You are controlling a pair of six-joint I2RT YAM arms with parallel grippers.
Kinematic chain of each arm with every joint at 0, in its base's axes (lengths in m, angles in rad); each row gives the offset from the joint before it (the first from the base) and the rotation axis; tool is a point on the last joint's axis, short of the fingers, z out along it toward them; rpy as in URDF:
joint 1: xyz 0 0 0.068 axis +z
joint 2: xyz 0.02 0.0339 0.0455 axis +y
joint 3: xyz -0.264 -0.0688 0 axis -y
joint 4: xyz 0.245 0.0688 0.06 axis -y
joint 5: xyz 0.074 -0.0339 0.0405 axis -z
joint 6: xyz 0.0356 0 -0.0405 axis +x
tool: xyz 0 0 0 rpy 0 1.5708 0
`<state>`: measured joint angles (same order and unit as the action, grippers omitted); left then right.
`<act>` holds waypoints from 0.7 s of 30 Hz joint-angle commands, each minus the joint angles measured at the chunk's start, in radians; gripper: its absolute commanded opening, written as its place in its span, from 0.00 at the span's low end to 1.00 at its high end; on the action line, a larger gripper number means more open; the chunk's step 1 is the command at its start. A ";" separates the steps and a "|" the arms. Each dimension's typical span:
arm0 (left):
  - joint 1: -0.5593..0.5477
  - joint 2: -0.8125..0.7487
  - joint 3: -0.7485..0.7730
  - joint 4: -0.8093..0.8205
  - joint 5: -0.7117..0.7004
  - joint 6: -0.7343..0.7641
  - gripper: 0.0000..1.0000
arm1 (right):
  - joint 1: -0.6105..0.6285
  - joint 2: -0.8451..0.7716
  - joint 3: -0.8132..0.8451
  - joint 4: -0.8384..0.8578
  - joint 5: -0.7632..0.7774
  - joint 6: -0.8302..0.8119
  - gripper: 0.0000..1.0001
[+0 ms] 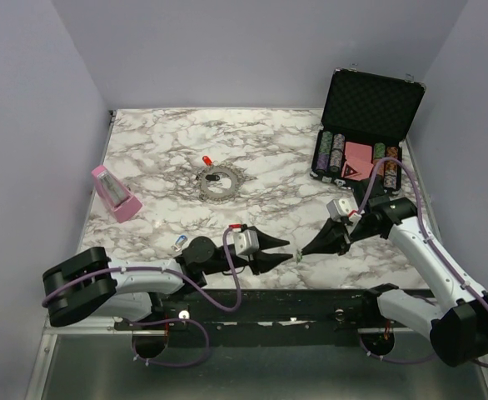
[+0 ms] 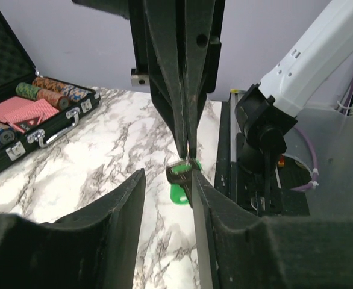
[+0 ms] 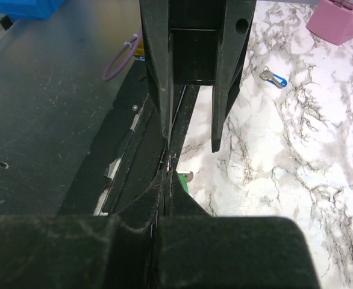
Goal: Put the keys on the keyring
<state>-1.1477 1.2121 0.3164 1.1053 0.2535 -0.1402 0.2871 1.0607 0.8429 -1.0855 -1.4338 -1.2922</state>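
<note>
Top camera overlooks the table [image 1: 252,142]; close wrist cameras face each other

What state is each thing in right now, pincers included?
Left pincer: open.
Right pincer: shut on green key.
Keyring: flat on table, not held.
Red key: on table by keyring.
Blue key: on table, not held.
Chip case: lid open.

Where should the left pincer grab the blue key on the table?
Grip the blue key by its plastic head, coming straight down from above and closing across the head's narrow width. It lies flat on the marble table, so nothing can get under it from the side, and the head looks thicker than the thin metal end.
</note>
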 commanded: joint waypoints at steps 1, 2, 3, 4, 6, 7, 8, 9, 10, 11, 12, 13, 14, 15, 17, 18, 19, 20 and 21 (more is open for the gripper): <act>-0.004 0.052 0.061 0.059 0.038 -0.024 0.42 | 0.006 -0.014 -0.025 0.032 -0.054 0.008 0.00; -0.004 0.059 0.072 0.051 0.043 -0.025 0.40 | 0.006 -0.016 -0.031 0.042 -0.056 0.020 0.00; -0.006 0.067 0.076 0.044 0.052 -0.027 0.39 | 0.006 -0.016 -0.030 0.044 -0.056 0.022 0.00; -0.004 0.072 0.082 0.045 0.056 -0.030 0.36 | 0.004 -0.018 -0.031 0.045 -0.056 0.024 0.00; -0.006 0.079 0.082 0.050 0.067 -0.036 0.34 | 0.004 -0.016 -0.030 0.050 -0.054 0.030 0.00; -0.004 0.081 0.081 0.053 0.069 -0.038 0.33 | 0.004 -0.015 -0.033 0.056 -0.056 0.036 0.00; -0.007 0.083 0.078 0.053 0.072 -0.039 0.33 | 0.004 -0.013 -0.033 0.059 -0.057 0.044 0.00; -0.006 0.081 0.072 0.057 0.075 -0.041 0.33 | 0.006 -0.015 -0.031 0.061 -0.057 0.044 0.00; -0.006 0.083 0.069 0.062 0.076 -0.041 0.33 | 0.006 -0.013 -0.031 0.064 -0.057 0.047 0.00; -0.006 0.081 0.061 0.064 0.078 -0.041 0.33 | 0.006 -0.011 -0.031 0.065 -0.056 0.053 0.00; -0.006 0.078 0.056 0.067 0.079 -0.041 0.33 | 0.006 -0.013 -0.030 0.068 -0.056 0.057 0.00; -0.007 0.075 0.052 0.068 0.082 -0.041 0.33 | 0.006 -0.011 -0.031 0.071 -0.056 0.062 0.00; -0.006 0.073 0.046 0.068 0.085 -0.041 0.33 | 0.004 -0.014 -0.030 0.073 -0.056 0.067 0.00; -0.004 0.072 0.041 0.065 0.090 -0.041 0.33 | 0.004 -0.015 -0.031 0.078 -0.056 0.071 0.00; -0.006 0.069 0.032 0.065 0.090 -0.042 0.34 | 0.004 -0.013 -0.028 0.081 -0.054 0.077 0.00; -0.004 0.069 0.026 0.064 0.090 -0.042 0.34 | 0.004 -0.015 -0.030 0.081 -0.056 0.077 0.00; -0.004 0.069 0.023 0.062 0.089 -0.042 0.34 | 0.004 -0.015 -0.027 0.079 -0.056 0.077 0.00; -0.006 0.069 0.018 0.067 0.083 -0.042 0.34 | 0.004 -0.013 -0.027 0.078 -0.057 0.079 0.00; -0.006 0.069 0.016 0.070 0.079 -0.044 0.34 | 0.004 -0.013 -0.027 0.079 -0.056 0.079 0.00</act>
<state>-1.1477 1.2819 0.3557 1.1370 0.3073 -0.1696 0.2871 1.0573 0.8165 -1.0306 -1.4456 -1.2270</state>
